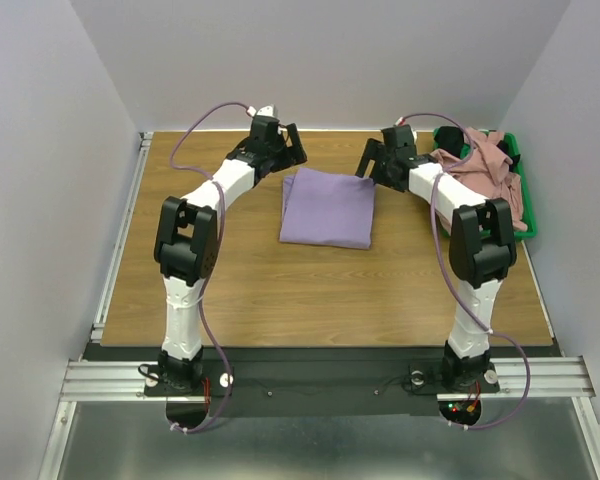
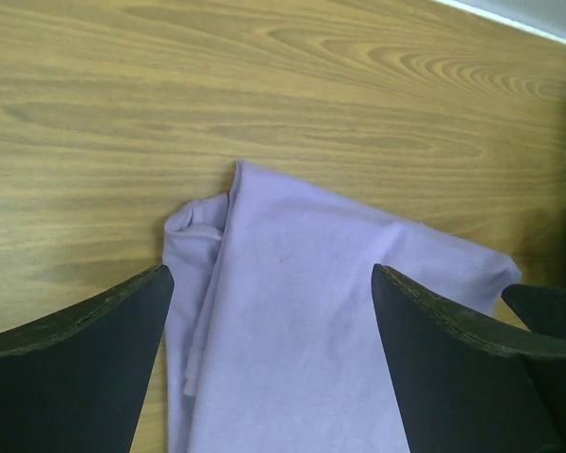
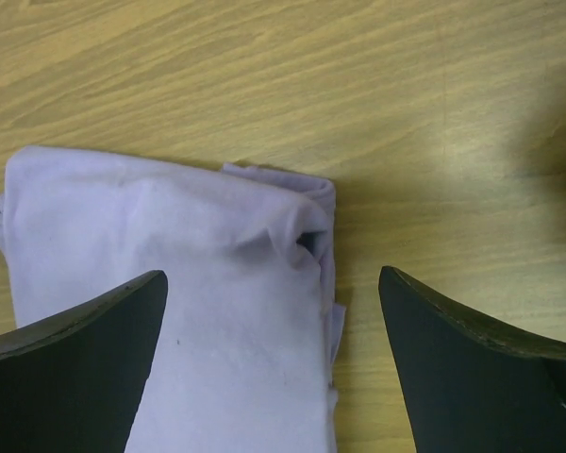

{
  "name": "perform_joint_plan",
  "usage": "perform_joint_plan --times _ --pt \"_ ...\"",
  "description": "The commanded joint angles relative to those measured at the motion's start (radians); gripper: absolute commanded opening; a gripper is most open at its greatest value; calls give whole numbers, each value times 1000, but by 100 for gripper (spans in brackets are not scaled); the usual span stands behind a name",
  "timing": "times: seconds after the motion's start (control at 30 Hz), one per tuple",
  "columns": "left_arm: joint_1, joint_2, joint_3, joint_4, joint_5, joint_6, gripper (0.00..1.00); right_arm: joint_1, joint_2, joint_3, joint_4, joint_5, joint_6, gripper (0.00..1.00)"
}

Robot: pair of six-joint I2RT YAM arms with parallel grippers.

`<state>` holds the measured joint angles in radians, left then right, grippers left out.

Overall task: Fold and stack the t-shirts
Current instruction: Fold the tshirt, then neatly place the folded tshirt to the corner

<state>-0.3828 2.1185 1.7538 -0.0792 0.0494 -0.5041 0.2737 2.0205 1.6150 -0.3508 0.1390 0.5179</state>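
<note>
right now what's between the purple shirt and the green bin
In the top view, the right arm crosses the table between the shirt and the bin, its open pincer at the shirt's far corner.

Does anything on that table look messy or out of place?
Mostly tidy. The folded lavender t-shirt has a small bunched flap poking out at one far corner and a gaping fold at the other. The pink shirt lies crumpled in the green bin, not yet folded.
</note>
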Motion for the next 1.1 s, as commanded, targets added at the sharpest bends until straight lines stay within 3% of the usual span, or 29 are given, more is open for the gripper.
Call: perform_joint_plan --times 0.0,0.23,0.4,0.67,0.97,1.0,1.07 --pt "10 -83 49 1 3 50 98 1 -52 28 36 -74 -21 100" --pt "7 -172 -209 61 67 102 99 2 -215 -186 44 -231 -64 100" --pt "2 -154 -272 73 112 156 99 2 -435 -429 93 -305 -68 100" --pt "-5 -31 -195 73 122 205 98 2 -819 -846 162 -259 0 100" --pt "-39 118 -45 -16 34 214 98 2 -1023 -997 161 -222 28 100" --pt "-39 127 -36 -24 15 217 97 2 -1039 -1006 162 -222 28 100" --pt "-51 155 4 -63 -41 216 83 2 -1057 -1030 161 -216 21 100"
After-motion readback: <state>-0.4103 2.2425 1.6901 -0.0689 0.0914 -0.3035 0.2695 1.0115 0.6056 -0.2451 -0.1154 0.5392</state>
